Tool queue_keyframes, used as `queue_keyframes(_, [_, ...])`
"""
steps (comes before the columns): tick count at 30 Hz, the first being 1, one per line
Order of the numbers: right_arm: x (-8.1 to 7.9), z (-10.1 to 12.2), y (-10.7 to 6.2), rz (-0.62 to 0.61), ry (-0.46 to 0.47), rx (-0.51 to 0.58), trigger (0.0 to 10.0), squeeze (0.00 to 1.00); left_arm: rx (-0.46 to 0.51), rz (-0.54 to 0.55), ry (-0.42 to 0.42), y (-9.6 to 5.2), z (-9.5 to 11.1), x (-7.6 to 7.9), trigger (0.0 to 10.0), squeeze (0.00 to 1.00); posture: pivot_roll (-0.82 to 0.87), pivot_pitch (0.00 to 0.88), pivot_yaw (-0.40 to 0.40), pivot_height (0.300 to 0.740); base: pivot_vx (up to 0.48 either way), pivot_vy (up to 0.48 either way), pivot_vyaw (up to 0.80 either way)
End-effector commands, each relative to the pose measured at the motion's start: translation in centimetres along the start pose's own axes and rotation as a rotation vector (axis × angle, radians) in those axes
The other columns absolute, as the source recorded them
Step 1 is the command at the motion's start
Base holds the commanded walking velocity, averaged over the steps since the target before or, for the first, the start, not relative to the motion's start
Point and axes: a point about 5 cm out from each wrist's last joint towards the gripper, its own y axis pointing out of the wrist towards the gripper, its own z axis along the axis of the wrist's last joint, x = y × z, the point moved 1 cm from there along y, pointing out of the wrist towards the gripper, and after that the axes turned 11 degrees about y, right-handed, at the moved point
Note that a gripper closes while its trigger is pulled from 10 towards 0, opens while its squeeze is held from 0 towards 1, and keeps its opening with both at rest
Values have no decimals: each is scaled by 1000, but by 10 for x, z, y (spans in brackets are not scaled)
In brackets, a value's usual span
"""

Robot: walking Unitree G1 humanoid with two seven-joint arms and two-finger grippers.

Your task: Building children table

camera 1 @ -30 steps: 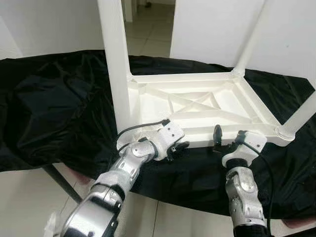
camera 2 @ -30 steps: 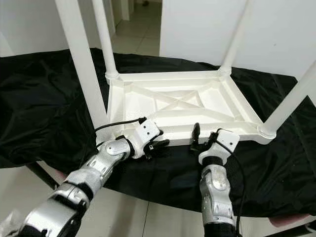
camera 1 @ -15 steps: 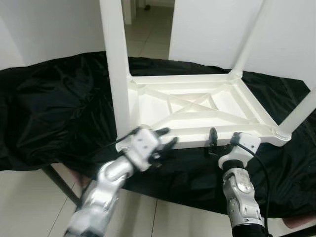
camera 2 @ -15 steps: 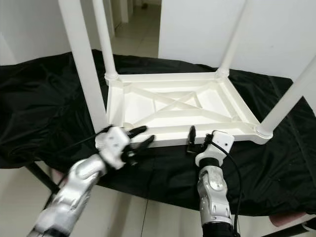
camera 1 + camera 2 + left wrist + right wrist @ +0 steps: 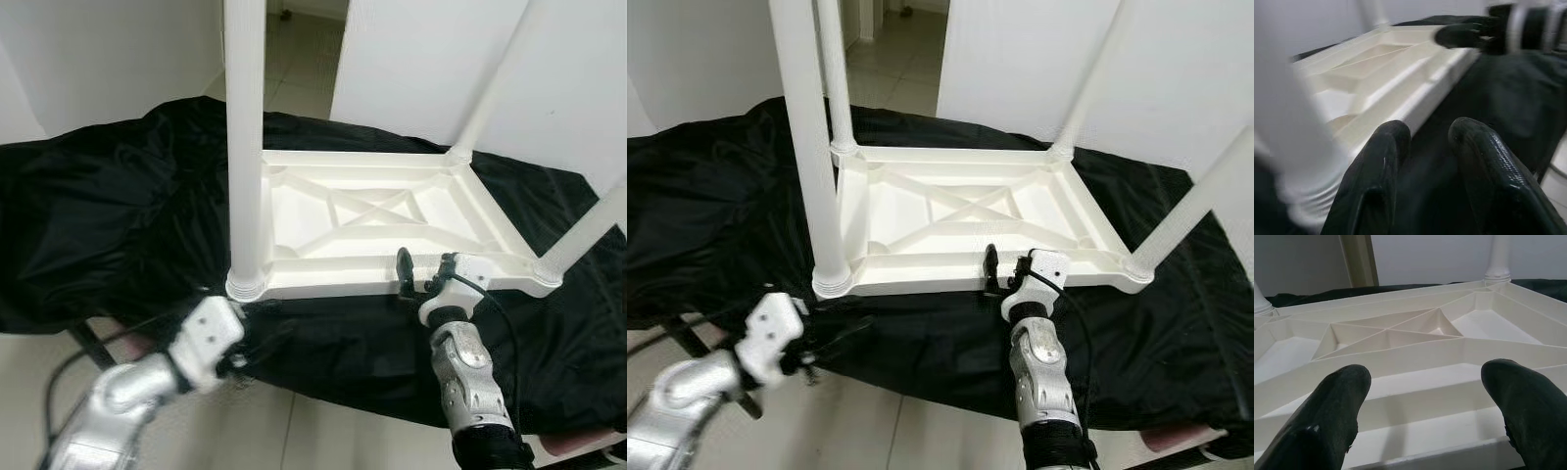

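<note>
Though upturned, ribbed white plastic table (image 5: 372,220)

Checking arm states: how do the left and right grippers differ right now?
The right gripper is at the near rim of the upturned white plastic table, fingers spread wide. The left gripper hangs apart from the table over the black cloth, fingers closer together. Both have black fingers and hold nothing.

Children table lying upturned on a cloth-draped bench

Children table (image 5: 372,220) is resting legs-up on the cloth (image 5: 98,215); right pincer (image 5: 423,277) is sitting at its near edge, left pincer (image 5: 828,338) hanging before the near-left leg (image 5: 245,147).
</note>
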Motion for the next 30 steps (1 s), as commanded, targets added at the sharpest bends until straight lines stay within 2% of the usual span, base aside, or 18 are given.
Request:
queue_keyframes(1, [-1, -3, 2, 15, -5, -12, 10000, 0, -32, -5, 14, -14, 1, -11, 10000, 0, 118, 0, -145, 740, 0, 0, 0])
queue_keyframes(3, [-4, -5, 4, 28, -1, -19, 10000, 0, -88, 44, 58, -31, -1, -29, 10000, 0, 118, 0, -145, 740, 0, 0, 0])
queue_keyframes(4, [-4, -5, 4, 28, -1, -19, 10000, 0, -88, 44, 58, -31, -1, -29, 10000, 0, 118, 0, -145, 740, 0, 0, 0])
queue_keyframes(6, [-6, -6, 4, 32, 1, -23, 10000, 0, -169, 116, 111, -45, -11, -51, 10000, 0, 122, 0, -145, 740, 0, 0, 0])
queue_keyframes(8, [-6, -7, 4, 34, 2, -24, 10000, 0, -226, 186, 137, -51, -17, -67, 10000, 0, 119, 0, -139, 740, 0, 0, 0])
queue_keyframes(12, [-6, -8, 4, 35, 3, -24, 10000, 0, -232, 221, 132, -50, -17, -72, 10000, 0, 119, 0, -139, 740, 0, 0, 0])
queue_keyframes(14, [-5, -8, 3, 25, 6, -23, 10000, 0, -224, 355, 184, -39, -16, -88, 10000, 0, 113, 0, -134, 740, 0, 0, 0])
queue_keyframes(17, [-4, -8, 3, 18, 6, -21, 10000, 0, -218, 412, 172, -34, -16, -95, 10000, 0, 109, 0, -132, 740, 0, 0, 0])
queue_keyframes(19, [4, -9, 0, -82, -28, -5, 10000, 0, -194, 540, 146, -15, -15, -111, 10000, 0, 98, 0, -129, 740, 0, 0, 0])
queue_keyframes(20, [4, -9, 0, -82, -28, -5, 10000, 0, -194, 540, 146, -15, -15, -111, 10000, 0, 98, 0, -129, 740, 0, 0, 0])
queue_keyframes(21, [9, -9, -1, -141, -60, 2, 10000, 0, -182, 577, 123, -6, -15, -116, 10000, 0, 92, 0, -127, 740, 0, 0, 0])
queue_keyframes(23, [9, -9, -1, -141, -60, 2, 10000, 0, -182, 577, 123, -6, -15, -116, 10000, 0, 92, 0, -127, 740, 0, 0, 0])
queue_keyframes(25, [20, -10, -2, -260, -132, 1, 10000, 0, -153, 639, 92, 10, -15, -126, 10000, 0, 85, 0, -124, 740, 0, 0, 0])
queue_keyframes(26, [20, -10, -2, -260, -132, 1, 10000, 0, -153, 639, 92, 10, -15, -126, 10000, 0, 85, 0, -124, 740, 0, 0, 0])
queue_keyframes(28, [30, -11, -3, -364, -171, -2, 10000, 0, -104, 657, 70, 32, -11, -134, 10000, 0, 77, 0, -117, 740, 0, 0, 0])
queue_keyframes(29, [30, -11, -3, -364, -171, -2, 10000, 0, -104, 657, 70, 32, -11, -134, 10000, 0, 77, 0, -117, 740, 0, 0, 0])
queue_keyframes(30, [32, -12, -3, -385, -172, -4, 10000, 0, -91, 653, 63, 39, -10, -136, 10000, 0, 70, 0, -113, 740, 0, 0, 0])
